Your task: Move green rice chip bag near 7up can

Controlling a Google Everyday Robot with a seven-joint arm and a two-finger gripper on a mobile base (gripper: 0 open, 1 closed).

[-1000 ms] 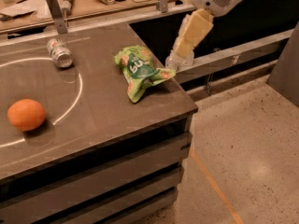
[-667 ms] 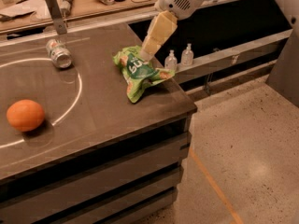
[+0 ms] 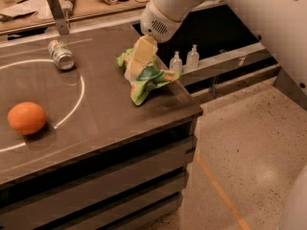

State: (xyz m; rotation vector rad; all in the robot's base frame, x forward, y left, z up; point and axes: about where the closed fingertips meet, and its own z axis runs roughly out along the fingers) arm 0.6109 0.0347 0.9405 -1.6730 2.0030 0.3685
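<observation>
The green rice chip bag (image 3: 152, 79) lies crumpled on the dark counter (image 3: 110, 114) near its right front corner. My gripper (image 3: 138, 61) hangs from the white arm and sits right over the bag's upper left part, covering some of it. The 7up can (image 3: 61, 55) lies on its side at the counter's back left, well apart from the bag, just outside a white circle line.
A round orange fruit (image 3: 26, 118) sits at the counter's left front. Two clear pump bottles (image 3: 184, 59) stand on a lower ledge right of the bag. A metal bracket (image 3: 56, 12) stands behind the can. The counter's right edge drops to the floor.
My arm has swung left, from the bag's right edge to over its upper left part. The bag, can and orange have not moved.
</observation>
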